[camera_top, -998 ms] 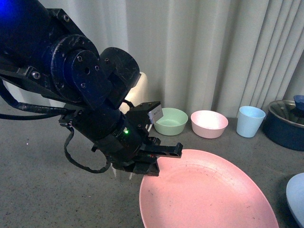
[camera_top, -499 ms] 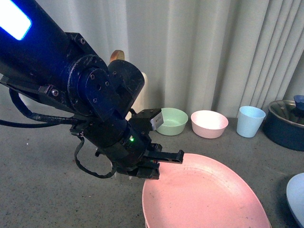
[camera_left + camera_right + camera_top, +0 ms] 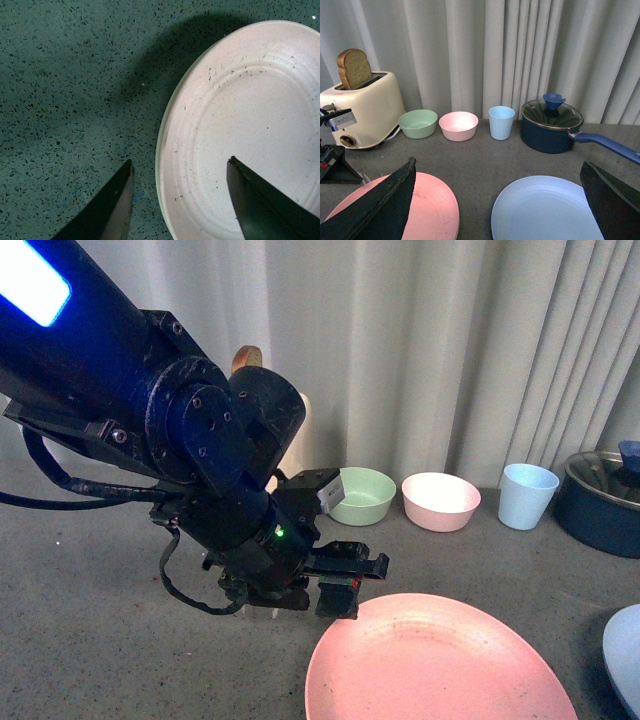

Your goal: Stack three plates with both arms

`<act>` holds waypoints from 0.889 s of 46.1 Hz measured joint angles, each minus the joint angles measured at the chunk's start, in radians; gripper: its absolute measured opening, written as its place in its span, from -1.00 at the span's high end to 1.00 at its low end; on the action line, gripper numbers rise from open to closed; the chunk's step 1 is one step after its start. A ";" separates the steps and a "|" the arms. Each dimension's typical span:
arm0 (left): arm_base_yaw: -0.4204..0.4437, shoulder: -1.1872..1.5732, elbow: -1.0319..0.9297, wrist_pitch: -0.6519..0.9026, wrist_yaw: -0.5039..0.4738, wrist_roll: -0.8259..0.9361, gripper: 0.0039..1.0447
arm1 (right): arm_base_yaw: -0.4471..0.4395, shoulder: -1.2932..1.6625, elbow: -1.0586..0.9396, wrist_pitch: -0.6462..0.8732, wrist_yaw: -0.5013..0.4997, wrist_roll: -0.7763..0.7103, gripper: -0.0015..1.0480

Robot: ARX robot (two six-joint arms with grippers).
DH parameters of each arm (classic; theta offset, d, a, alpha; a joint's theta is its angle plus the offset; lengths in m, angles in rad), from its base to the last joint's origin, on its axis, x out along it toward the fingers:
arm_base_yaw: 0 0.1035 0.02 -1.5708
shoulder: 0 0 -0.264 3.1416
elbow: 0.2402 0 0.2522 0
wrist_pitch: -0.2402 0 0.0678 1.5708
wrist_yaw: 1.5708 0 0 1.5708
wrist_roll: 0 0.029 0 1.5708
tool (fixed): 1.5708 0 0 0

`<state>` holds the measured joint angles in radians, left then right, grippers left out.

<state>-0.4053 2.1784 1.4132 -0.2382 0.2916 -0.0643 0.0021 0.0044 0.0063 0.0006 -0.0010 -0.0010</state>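
Our left gripper [image 3: 340, 585] hangs at the left rim of the wide, shallow, matte pink plate [image 3: 440, 665], which lies flat on the grey speckled table [image 3: 80, 640]. Its jaws are spread wide astride the rim, gripping nothing. Our right gripper [image 3: 497, 164], equally wide and empty, hovers above the round light blue plate [image 3: 545, 210]. We judge the plates light, stiff and smooth, so we would pinch the thin rim squarely, lest it slip.
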 joint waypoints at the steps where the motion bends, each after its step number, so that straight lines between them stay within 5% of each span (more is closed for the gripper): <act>1: 0.001 -0.002 0.000 0.000 0.000 0.000 -0.17 | 0.000 0.000 0.000 0.000 0.000 0.000 -0.86; 11: 0.041 -0.131 -0.068 0.114 -0.045 0.036 -0.91 | 0.000 0.000 0.000 0.000 0.000 0.000 -0.86; 35: 0.119 -0.752 -0.515 0.286 -0.089 0.249 -0.87 | 0.000 0.000 0.000 0.000 0.000 0.000 -0.86; 36: 0.119 -0.793 -0.552 0.312 -0.122 0.246 -0.84 | 0.000 0.000 0.000 0.000 0.000 0.000 -0.86; 38: 0.114 -0.881 -0.686 0.555 -0.341 0.187 -0.64 | 0.000 0.000 0.000 0.000 0.000 0.000 -0.86; 41: 0.143 -0.998 -0.833 0.760 -0.488 0.131 -0.40 | 0.000 0.000 0.000 0.000 0.000 0.000 -0.86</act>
<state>-0.2623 1.1805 0.5804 0.5220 -0.1967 0.0666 0.0025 0.0044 0.0063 0.0006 -0.0013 -0.0010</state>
